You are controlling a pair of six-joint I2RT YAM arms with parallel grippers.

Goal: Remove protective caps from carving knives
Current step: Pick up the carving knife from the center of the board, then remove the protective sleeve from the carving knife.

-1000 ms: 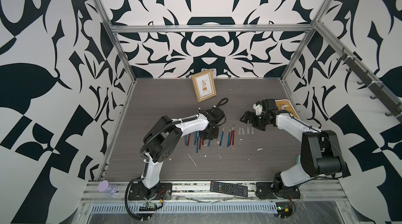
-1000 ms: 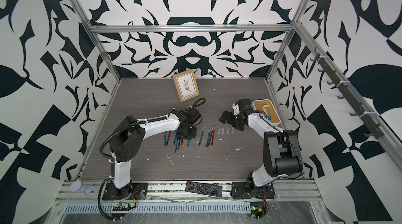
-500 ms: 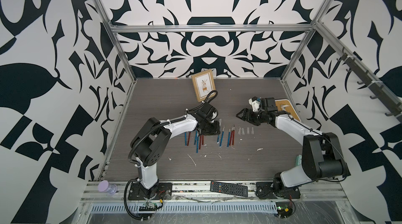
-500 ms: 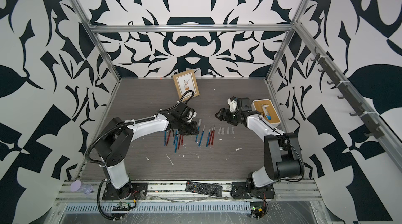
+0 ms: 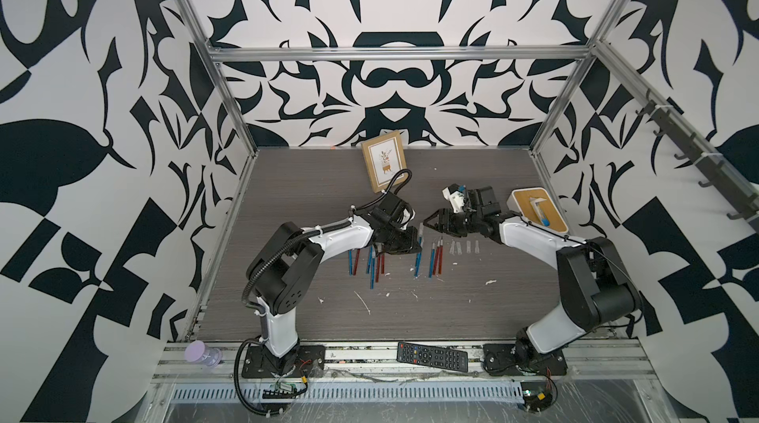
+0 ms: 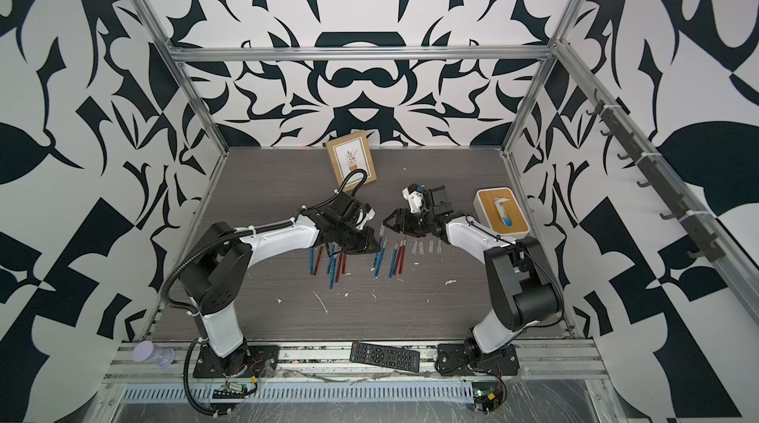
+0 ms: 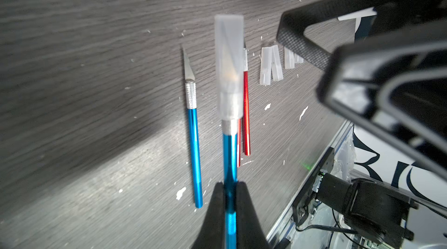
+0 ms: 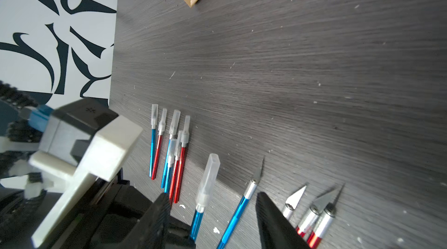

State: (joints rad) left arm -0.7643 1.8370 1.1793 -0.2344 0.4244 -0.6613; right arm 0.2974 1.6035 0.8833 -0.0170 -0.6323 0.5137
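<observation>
2 white-and-black arms [image 5: 341, 238], black corrugated cable [image 5: 263, 265]

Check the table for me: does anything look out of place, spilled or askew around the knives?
White flecks litter the table, like spilled paint or scrap. The capped knives lie side by side in a loose row, not in a heap. A remote control sits on the front rail, unrelated to the job.

B&w patterned walls [image 5: 390, 84], gray woodgrain table [image 5: 308, 178]
</observation>
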